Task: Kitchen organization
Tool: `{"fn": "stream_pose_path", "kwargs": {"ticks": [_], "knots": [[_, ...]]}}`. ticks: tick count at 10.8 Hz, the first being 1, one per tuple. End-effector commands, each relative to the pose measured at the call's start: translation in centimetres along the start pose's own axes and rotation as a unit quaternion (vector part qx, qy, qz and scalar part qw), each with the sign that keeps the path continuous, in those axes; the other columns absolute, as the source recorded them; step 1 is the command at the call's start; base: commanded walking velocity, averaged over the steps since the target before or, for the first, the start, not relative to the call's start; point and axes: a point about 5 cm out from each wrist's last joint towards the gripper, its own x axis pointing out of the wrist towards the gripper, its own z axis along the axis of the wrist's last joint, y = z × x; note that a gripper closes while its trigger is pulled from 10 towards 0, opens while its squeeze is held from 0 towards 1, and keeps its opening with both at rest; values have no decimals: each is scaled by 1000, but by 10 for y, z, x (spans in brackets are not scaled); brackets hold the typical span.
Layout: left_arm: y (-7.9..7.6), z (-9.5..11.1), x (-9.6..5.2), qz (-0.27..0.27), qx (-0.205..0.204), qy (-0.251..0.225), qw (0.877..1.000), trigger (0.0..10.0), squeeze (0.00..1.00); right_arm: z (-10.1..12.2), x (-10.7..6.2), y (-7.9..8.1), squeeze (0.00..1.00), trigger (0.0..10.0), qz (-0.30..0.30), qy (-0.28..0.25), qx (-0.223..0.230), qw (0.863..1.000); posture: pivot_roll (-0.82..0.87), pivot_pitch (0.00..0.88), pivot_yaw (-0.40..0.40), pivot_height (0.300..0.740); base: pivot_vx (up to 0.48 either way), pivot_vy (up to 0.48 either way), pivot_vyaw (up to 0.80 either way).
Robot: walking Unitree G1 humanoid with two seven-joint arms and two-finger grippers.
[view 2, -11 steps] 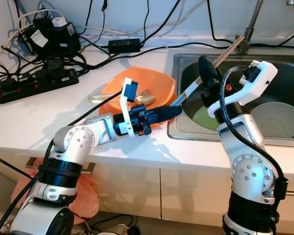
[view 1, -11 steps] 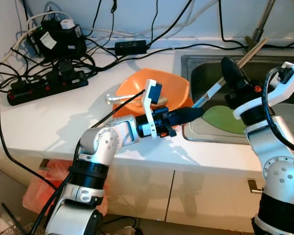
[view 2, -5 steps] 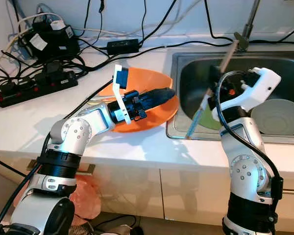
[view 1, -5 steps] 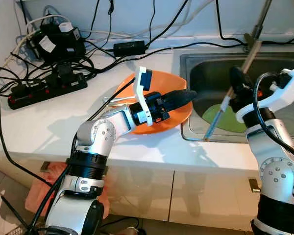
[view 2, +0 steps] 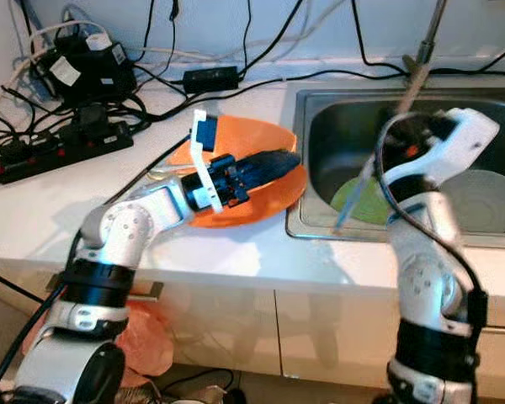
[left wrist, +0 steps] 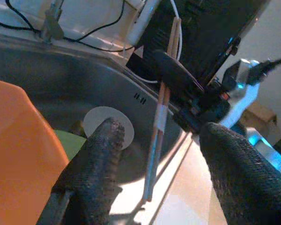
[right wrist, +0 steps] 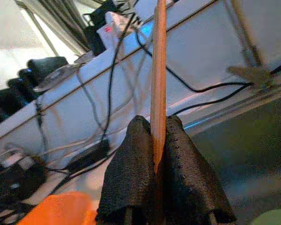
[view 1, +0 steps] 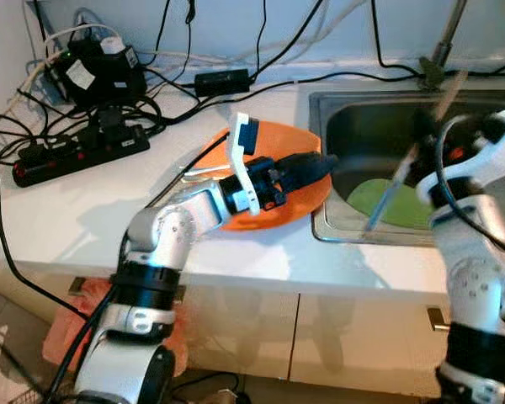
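My right gripper [view 1: 422, 162] is over the steel sink [view 1: 353, 114], blurred, and shut on a pair of wooden chopsticks [view 1: 396, 185] that slant with their lower tips toward the sink's front rim. In the right wrist view the black fingers [right wrist: 131, 164] pinch the chopsticks [right wrist: 158, 70]. An orange plate [view 1: 273, 198] lies on the white counter at the sink's left rim. My left gripper [view 1: 318, 165] hovers over its right side, open, with the fingers [left wrist: 100, 154] wide apart and nothing between them. A green plate [view 1: 387, 202] and a white bowl [view 2: 488, 198] lie in the sink.
A metal spoon [view 1: 200, 171] lies in the orange plate, its handle sticking out over the left edge. A black power strip [view 1: 76, 147], adapters and many cables crowd the counter's back left. The faucet [view 1: 442, 50] stands behind the sink. An orange bag [view 2: 147, 337] sits on the floor below.
My right gripper has swung the chopsticks from a low slant to a steeper one and shifted right over the sink. My left gripper drew back from the sink rim to above the orange plate.
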Motion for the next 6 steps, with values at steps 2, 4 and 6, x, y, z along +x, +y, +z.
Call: {"fn": "stream_pose_path", "kwargs": {"ticks": [2, 4, 6], "knots": [[-10, -5, 2, -13, 42, 34, 998, 10000, 1000, 5, 14, -11, 0, 0, -7, -12, -62, 998, 47, 42, 109, 740, 0, 0, 0], [-14, -6, 4, -8, 73, 45, 996, 10000, 1000, 1, 25, -18, 0, 0, 2, 2, -109, 994, 53, 42, 103, 740, 0, 0, 0], [-21, -7, 3, -14, 127, 73, 989, 10000, 1000, -12, 36, -28, 0, 0, 27, 48, -172, 984, 67, 50, 102, 740, 0, 0, 0]]}}
